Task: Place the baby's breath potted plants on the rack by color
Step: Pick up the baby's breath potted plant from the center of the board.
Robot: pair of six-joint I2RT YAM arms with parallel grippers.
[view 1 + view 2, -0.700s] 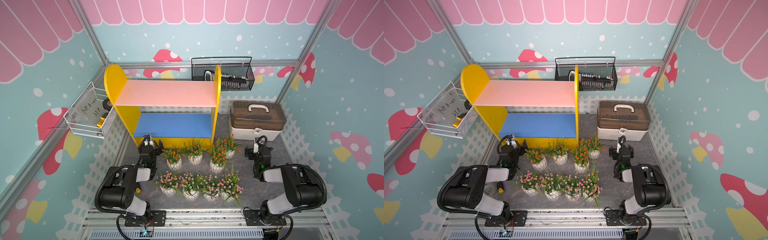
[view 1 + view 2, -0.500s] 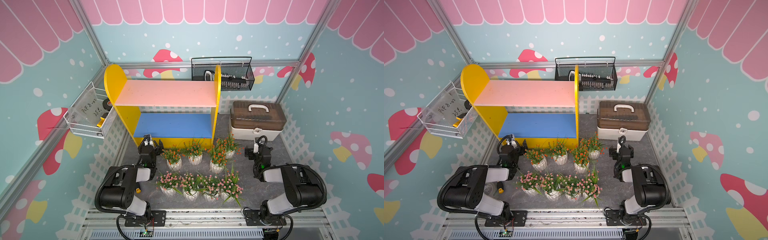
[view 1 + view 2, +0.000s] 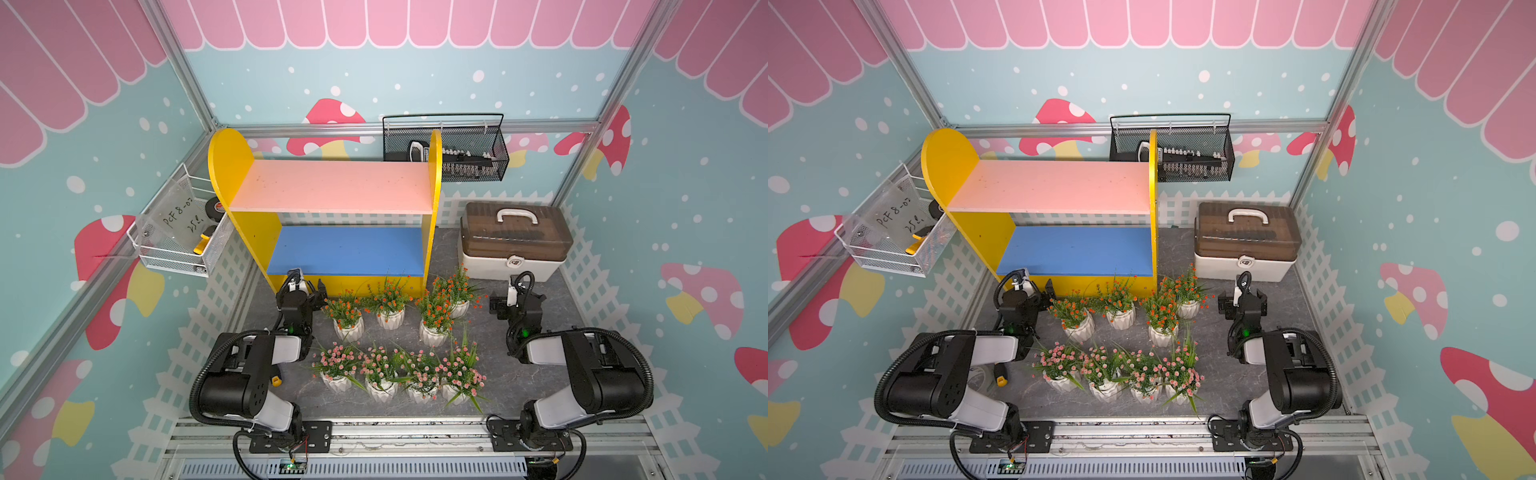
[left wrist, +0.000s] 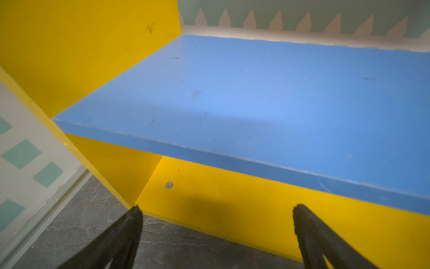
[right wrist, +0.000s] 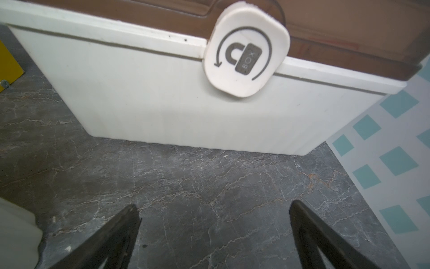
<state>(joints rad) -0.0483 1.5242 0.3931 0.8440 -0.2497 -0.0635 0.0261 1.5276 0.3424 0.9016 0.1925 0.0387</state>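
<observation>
In both top views the rack (image 3: 232, 166) stands in the upper middle of the frame, with its pink upper board (image 3: 332, 187) above its blue lower board (image 3: 345, 249). All 8 baby's breath potted plants (image 3: 434, 316) stand on the grey marbled surface (image 3: 511, 378) just below the rack in the frame, in 2 rows. The 4 orange-red plants (image 3: 390, 297) form the row nearer the rack. The 4 pink plants (image 3: 376, 365) form a tight row lower down, their sprigs touching one another. The left hand (image 4: 217, 206) sits at the centre left of the top views, just beside the leftmost orange-red plant. Its jaws are spread wide and grip nothing. In the left wrist view its 2 dark fingers (image 4: 125, 233) stand well apart, facing the yellow panel (image 4: 232, 181) under the blue lower board's edge. The right hand (image 5: 214, 204) sits at the centre right of the top views, apart from the plants, likewise spread wide and empty. It faces the white front of a storage box (image 5: 162, 104) with a rounded latch (image 5: 246, 51). A black mesh basket (image 3: 478, 166) hangs at the upper right of the rack, and a white wire basket (image 3: 174, 257) at its left.
</observation>
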